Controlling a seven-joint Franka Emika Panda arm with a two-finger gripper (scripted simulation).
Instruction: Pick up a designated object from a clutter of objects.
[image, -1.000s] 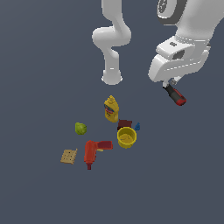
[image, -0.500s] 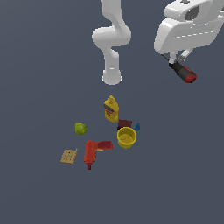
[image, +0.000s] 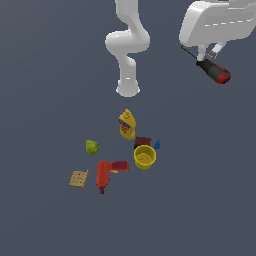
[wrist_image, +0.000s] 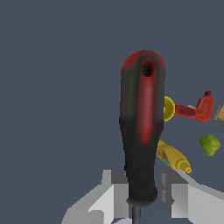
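Seven small items sit grouped on the floor: cracker square (image: 78, 178), pear (image: 92, 146), red drill (image: 106, 172), mustard bottle (image: 127, 124), yellow cup (image: 145, 157), dark red block (image: 142, 141), blue piece (image: 157, 145). High at the exterior view's right, the gripper (image: 210, 56) clamps the screwdriver (image: 214, 71), well above the clutter.

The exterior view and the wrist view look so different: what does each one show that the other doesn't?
Only the exterior view shows the arm's base, the dark red block, the tiny blue piece and the whole clutter together.

Only the wrist view shows the end effector closed on the handle up close.

Both show the screwdriver, mustard bottle, pear and red drill.
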